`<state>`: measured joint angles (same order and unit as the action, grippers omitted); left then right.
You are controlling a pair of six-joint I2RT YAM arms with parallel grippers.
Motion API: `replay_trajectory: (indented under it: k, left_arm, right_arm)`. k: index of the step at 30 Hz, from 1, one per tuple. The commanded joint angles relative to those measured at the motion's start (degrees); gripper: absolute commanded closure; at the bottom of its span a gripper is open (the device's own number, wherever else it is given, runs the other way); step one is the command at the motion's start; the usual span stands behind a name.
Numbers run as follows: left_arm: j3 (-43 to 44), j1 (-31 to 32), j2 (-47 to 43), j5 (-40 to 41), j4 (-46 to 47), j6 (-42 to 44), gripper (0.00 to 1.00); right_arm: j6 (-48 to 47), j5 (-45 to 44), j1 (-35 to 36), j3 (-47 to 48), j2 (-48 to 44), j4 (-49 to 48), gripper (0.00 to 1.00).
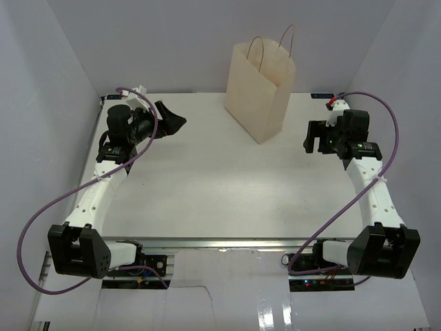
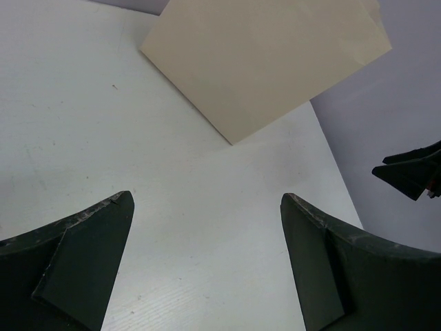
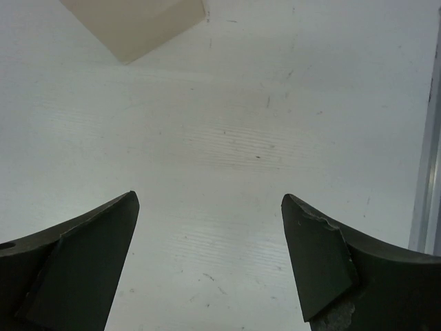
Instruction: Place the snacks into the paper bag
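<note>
The cream paper bag (image 1: 262,88) stands upright at the back middle of the table, its two thin brown handles up. It also shows in the left wrist view (image 2: 269,62) and a corner of it in the right wrist view (image 3: 134,24). No snack packet shows in any view. My left gripper (image 1: 172,117) is open and empty, left of the bag; in its own view (image 2: 207,234) only bare table lies between the jaws. My right gripper (image 1: 313,138) is open and empty, right of the bag; its own view (image 3: 210,234) shows the same.
The white table (image 1: 220,186) is walled by pale panels at the back and sides. A metal rail (image 3: 428,158) runs along the table edge in the right wrist view. The right gripper's fingertips (image 2: 410,172) show at the right of the left wrist view.
</note>
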<state>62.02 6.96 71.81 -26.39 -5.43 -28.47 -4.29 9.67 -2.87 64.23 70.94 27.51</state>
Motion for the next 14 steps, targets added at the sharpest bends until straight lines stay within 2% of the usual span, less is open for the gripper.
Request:
replay_trajectory:
  k: [1, 6, 14]
  left_arm:
    - [1.26, -0.28, -1.23, -0.94, -0.72, 0.78, 0.02]
    - [-0.32, -0.19, -2.9, -0.15, -0.81, 0.52, 0.02]
    - [-1.11, -0.28, -5.1, 1.25, -3.0, 0.96, 0.02]
  right_arm:
    - [0.87, -5.88, -0.29, 0.81, -4.05, 0.53, 0.1]
    - [-3.08, -5.8, -0.38, 2.83, -5.72, 0.09, 0.1]
    - [-2.91, -7.39, -0.38, 2.57, -5.81, -2.63, 0.1]
